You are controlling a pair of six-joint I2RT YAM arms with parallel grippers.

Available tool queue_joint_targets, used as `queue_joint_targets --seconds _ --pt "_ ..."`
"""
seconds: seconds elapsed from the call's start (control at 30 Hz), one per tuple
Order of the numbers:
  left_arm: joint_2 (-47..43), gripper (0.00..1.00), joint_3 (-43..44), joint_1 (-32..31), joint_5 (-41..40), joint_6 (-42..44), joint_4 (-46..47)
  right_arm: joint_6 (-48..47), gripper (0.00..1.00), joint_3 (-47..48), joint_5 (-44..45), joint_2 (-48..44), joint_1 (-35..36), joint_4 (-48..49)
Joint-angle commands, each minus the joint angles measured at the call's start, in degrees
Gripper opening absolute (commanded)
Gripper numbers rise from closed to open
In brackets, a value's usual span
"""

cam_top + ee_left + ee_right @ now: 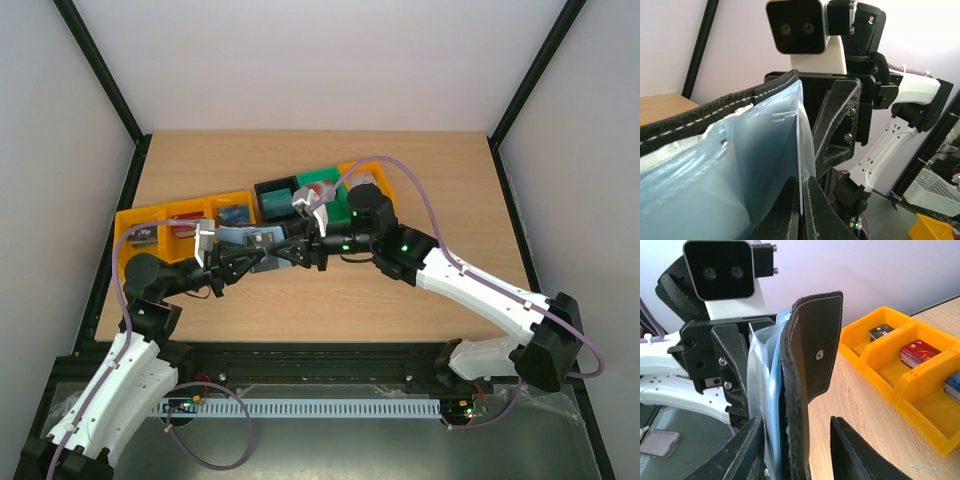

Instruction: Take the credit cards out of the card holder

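Note:
The card holder (262, 240) hangs above the table between both grippers, opened out. Its black stitched edge (715, 107) and pale blue-grey pockets (740, 165) fill the left wrist view. My left gripper (802, 210) is shut on a thin pale leaf of those pockets; whether a card lies inside it I cannot tell. My right gripper (796, 422) stands open astride the holder's black snap flap (815, 350). Its left finger lies against the pockets and its right finger (850, 450) is clear of the flap. Red credit cards (920, 355) lie in a yellow bin.
A row of yellow bins (140, 225) holding cards runs along the table's left back, and a black bin (275, 190) and a green bin (320, 185) stand behind the grippers. Each wrist camera sees the other arm close in front, with the right arm's camera (795, 25) very near.

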Motion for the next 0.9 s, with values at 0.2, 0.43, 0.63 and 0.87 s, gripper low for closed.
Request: queue_joint_targets --seconds 0.2,0.43,0.63,0.87 --pt "-0.86 0.02 1.49 -0.1 3.03 1.32 1.93 -4.84 0.16 -2.31 -4.05 -4.08 -1.29 -1.52" --pt "-1.33 0.07 1.39 -0.01 1.81 1.04 0.64 -4.75 0.02 -1.8 -5.52 -4.13 -1.65 -1.04" --pt "-1.76 0.18 1.2 0.46 0.44 -0.29 -0.05 -5.23 0.02 -2.02 -6.56 -5.26 -2.54 -1.58" --pt "-1.72 0.09 0.44 0.5 0.61 -1.73 0.48 -5.45 0.02 -2.19 -6.66 -5.8 -3.13 -2.24"
